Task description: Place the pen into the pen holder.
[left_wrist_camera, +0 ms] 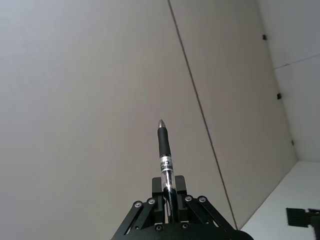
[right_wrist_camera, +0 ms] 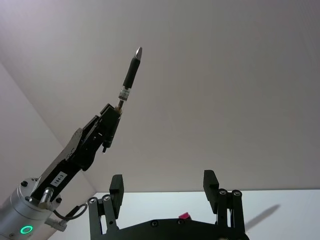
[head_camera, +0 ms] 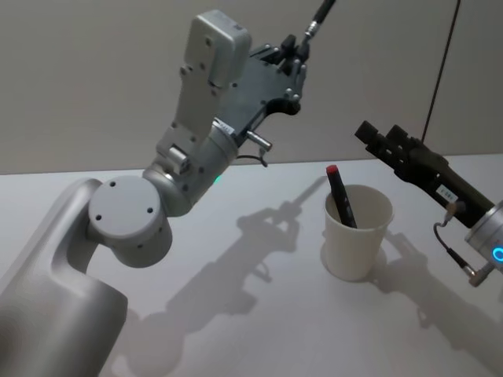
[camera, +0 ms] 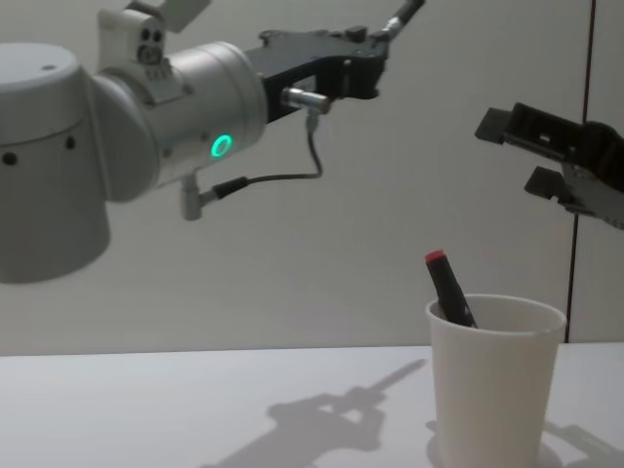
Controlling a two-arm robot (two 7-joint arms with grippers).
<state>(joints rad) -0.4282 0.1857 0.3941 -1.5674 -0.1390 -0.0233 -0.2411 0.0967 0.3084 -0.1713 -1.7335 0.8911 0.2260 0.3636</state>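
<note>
My left gripper (head_camera: 292, 56) is raised high above the table, shut on a black pen (head_camera: 321, 14) that sticks up and away from it. The left wrist view has the pen (left_wrist_camera: 164, 152) upright between the closed fingers (left_wrist_camera: 178, 186). The white paper-cup pen holder (head_camera: 357, 232) stands on the table at the right, well below and to the right of the held pen. A black pen with a red cap (head_camera: 339, 196) leans inside it. My right gripper (head_camera: 381, 133) hovers open and empty above and to the right of the cup (camera: 492, 380).
The white table (head_camera: 259, 314) stretches around the cup, with arm shadows across it. A plain wall (camera: 409, 214) rises behind. My left arm's big elbow joint (head_camera: 130, 220) hangs over the table's left side.
</note>
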